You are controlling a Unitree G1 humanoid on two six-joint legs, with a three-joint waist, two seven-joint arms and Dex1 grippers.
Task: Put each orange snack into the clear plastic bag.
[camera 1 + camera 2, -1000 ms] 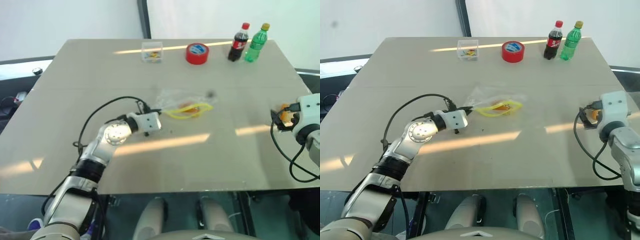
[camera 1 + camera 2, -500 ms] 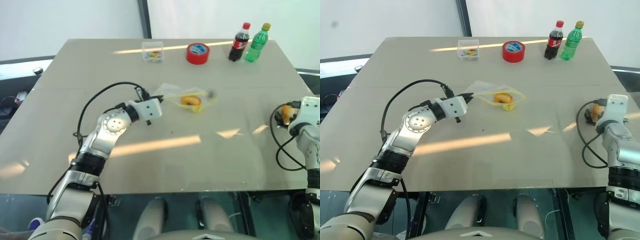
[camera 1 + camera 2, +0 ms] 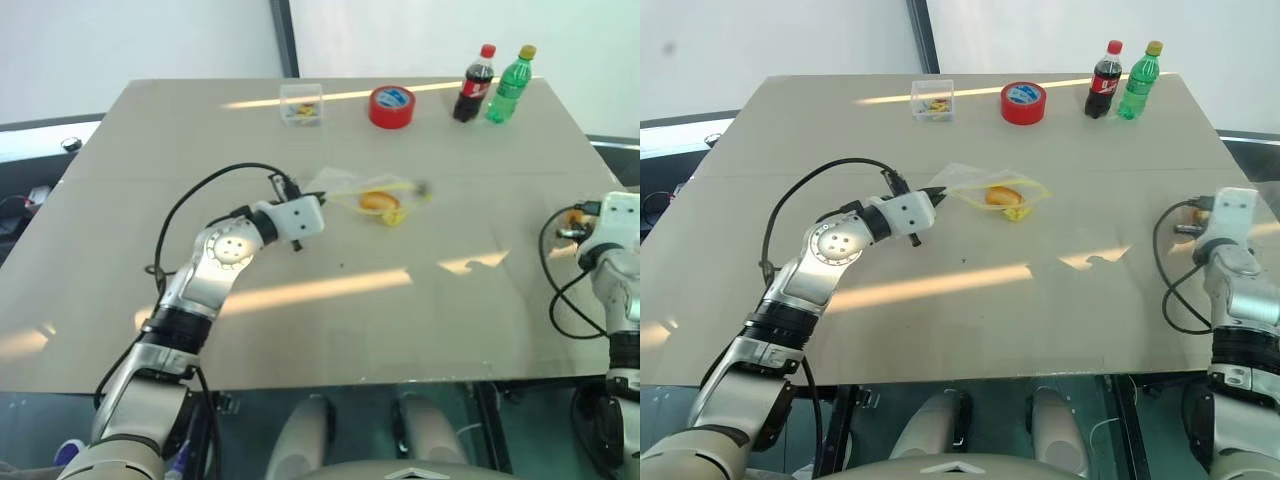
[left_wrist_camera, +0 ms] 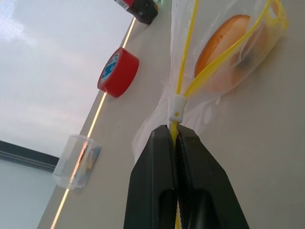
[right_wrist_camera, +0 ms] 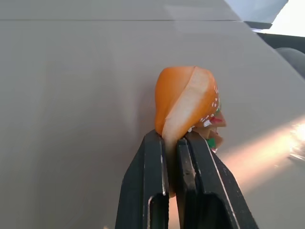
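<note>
Orange snack (image 5: 183, 102) pinched in the right gripper (image 5: 172, 138) at the table's (image 3: 300, 330) edge. The left gripper (image 4: 175, 136) clamps the clear plastic bag (image 4: 224, 57), one snack (image 3: 377, 201) inside. Next, probably carry it bagward.

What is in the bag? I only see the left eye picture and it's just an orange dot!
Observer: The left wrist view shows an orange snack inside the clear plastic bag.
Operator: Who's holding the bag?
Observer: The left gripper is shut on its yellow seal strip.
Operator: What's the other arm got?
Observer: The right gripper is pinching a second orange snack, shaped like a small burger.
</note>
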